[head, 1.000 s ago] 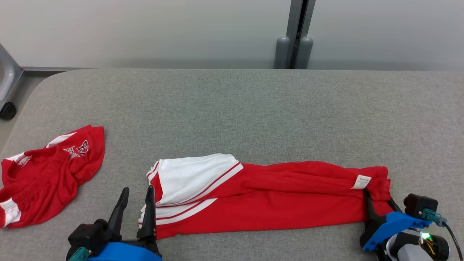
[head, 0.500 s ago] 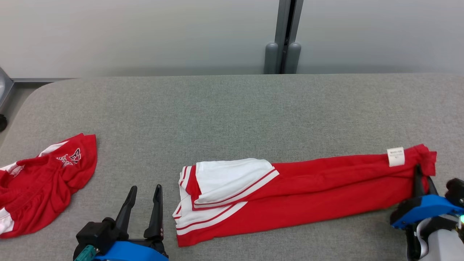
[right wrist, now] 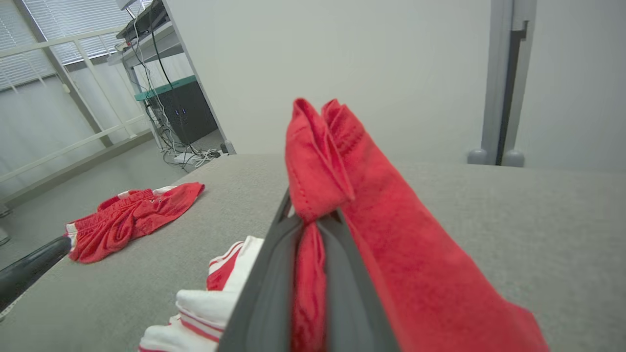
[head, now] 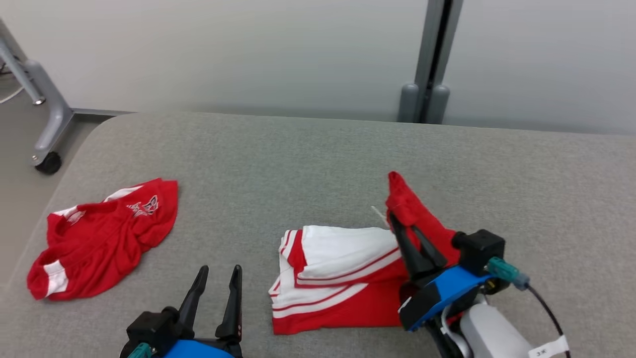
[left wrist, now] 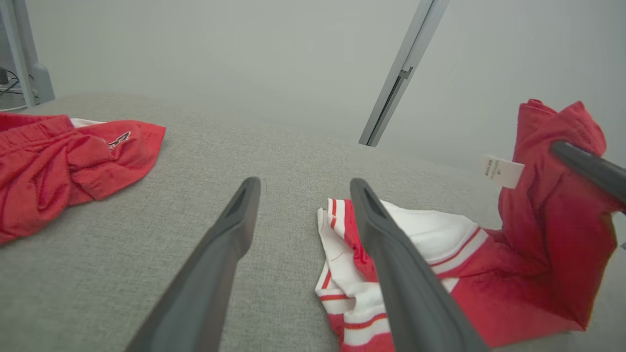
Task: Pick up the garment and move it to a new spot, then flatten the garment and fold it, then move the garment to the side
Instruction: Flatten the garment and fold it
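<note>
The garment [head: 338, 278] is red with white panels and red stripes, lying on the grey table near its front edge. My right gripper [head: 397, 219] is shut on its red end, which is lifted and carried over the white part. In the right wrist view the red cloth [right wrist: 313, 161] is pinched between the fingers [right wrist: 266, 288]. My left gripper [head: 218, 276] stands open just left of the garment's white edge, holding nothing. In the left wrist view its fingers [left wrist: 230, 230] straddle bare table beside the striped hem [left wrist: 337, 230], with the raised red end [left wrist: 552, 195] at the right.
A second red and white garment [head: 99, 238] lies crumpled near the table's [head: 318, 149] left edge. A wall and a grey post [head: 427, 64] stand behind the table. A wheeled frame leg [head: 47, 129] stands on the floor at the far left.
My right gripper shut on the garment's right end, lifted it and swept it leftward over the white part. The head camera has shifted. The left gripper has stayed open.
</note>
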`<state>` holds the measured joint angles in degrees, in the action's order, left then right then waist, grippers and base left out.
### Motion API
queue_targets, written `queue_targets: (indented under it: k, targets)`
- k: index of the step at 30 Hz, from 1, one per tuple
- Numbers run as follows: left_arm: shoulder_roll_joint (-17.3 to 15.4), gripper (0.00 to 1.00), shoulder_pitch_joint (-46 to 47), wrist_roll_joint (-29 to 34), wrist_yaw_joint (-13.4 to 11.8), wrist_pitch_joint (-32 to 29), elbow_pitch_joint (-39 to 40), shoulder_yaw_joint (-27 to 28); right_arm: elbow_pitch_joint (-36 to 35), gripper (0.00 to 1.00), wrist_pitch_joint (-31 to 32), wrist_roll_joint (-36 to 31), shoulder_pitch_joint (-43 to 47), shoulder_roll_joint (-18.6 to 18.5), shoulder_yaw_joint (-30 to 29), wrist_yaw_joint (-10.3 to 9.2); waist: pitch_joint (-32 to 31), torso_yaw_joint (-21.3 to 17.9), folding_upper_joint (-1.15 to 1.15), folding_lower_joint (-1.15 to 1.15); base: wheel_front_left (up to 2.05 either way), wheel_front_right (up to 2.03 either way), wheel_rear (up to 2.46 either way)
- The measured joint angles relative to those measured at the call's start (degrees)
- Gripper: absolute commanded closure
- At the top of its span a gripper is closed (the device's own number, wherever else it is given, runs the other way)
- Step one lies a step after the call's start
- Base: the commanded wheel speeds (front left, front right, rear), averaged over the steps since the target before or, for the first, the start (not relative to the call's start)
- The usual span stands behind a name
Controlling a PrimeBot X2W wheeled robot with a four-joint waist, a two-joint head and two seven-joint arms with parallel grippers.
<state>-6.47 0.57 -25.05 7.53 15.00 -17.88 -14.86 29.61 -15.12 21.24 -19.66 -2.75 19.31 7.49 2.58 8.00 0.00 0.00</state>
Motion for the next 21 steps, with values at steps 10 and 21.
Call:
queue_targets:
  k: [10,21]
  targets:
    - [-0.4,0.00,-0.2,-0.2,0.0,0.0,-1.2,-0.8,6.4,0.00,0.0,7.5,-3.5,0.0,15.1,0.00,0.6,6.9,0.00,0.00,0.00,0.00,0.00]
    - [-0.3,0.00,-0.2,1.7,0.0,0.0,-1.3,3.4,4.9,0.00,0.0,5.2,-2.5,0.0,8.3,0.00,0.8,1.4,0.00,0.00,0.00,0.00,0.00]
